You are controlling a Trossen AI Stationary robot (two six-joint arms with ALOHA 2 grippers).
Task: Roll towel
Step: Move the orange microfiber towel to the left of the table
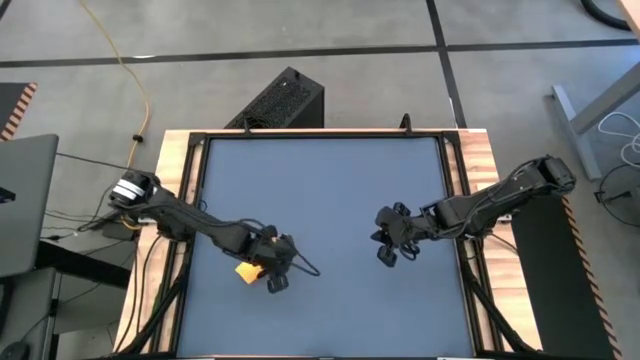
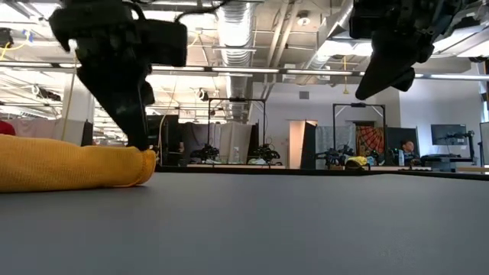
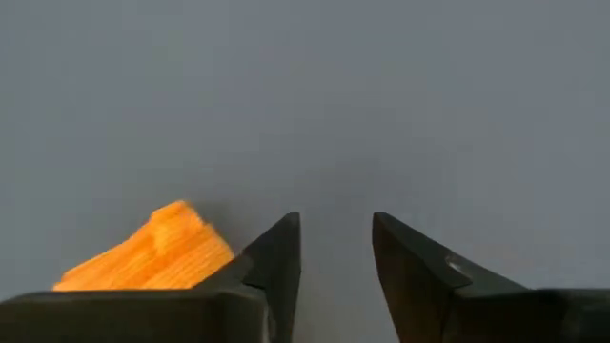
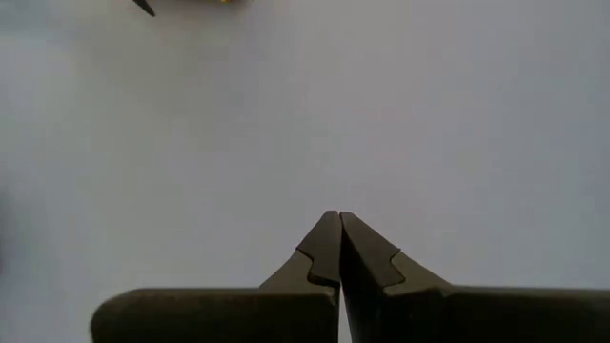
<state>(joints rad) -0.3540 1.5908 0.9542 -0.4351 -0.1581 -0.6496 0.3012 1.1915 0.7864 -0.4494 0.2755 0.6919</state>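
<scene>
Two dark grippers work the dark blue tabletop (image 1: 330, 190): the left gripper (image 3: 335, 250), fingers spread and empty, beside the rolled bright yellow soft towel (image 1: 248, 270) near its left edge, the right gripper (image 4: 339, 238) pressed shut, well apart over open surface.

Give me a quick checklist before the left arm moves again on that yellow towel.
1. Towel rolled into a bundle: ok.
2. Left gripper jaws apart, nothing between them: ok.
3. Left gripper clear of the towel: not ok, one finger sits right at the roll's end.
4. Right gripper shut and empty, raised away from the towel: ok.
5. Roll will hold its shape: cannot tell.
6. Table around the roll free of clutter: ok.
</scene>
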